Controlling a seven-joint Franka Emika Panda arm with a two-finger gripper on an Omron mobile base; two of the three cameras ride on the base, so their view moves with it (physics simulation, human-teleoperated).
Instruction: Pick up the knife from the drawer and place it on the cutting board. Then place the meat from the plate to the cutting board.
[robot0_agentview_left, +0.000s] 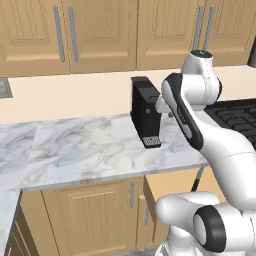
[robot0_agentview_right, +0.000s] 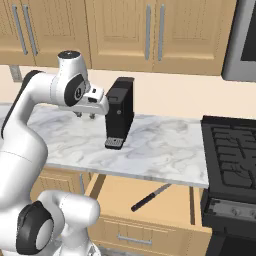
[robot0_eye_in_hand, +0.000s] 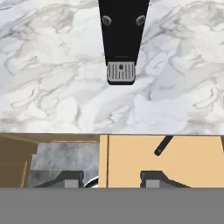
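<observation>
**Knife lies below the jaws, in the open drawer**

The gripper (robot0_agentview_right: 85, 116) hovers over the marble counter (robot0_agentview_right: 165, 150), jaws part-open and empty. The knife (robot0_agentview_right: 150, 197) lies diagonally in the drawer (robot0_agentview_right: 125, 197), lower and to the right, handle nearest.

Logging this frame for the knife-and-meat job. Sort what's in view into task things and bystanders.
For the job:
- knife
- drawer, open
- claw

Just there:
- coffee machine
- counter
- stove
- upper cabinets
</observation>
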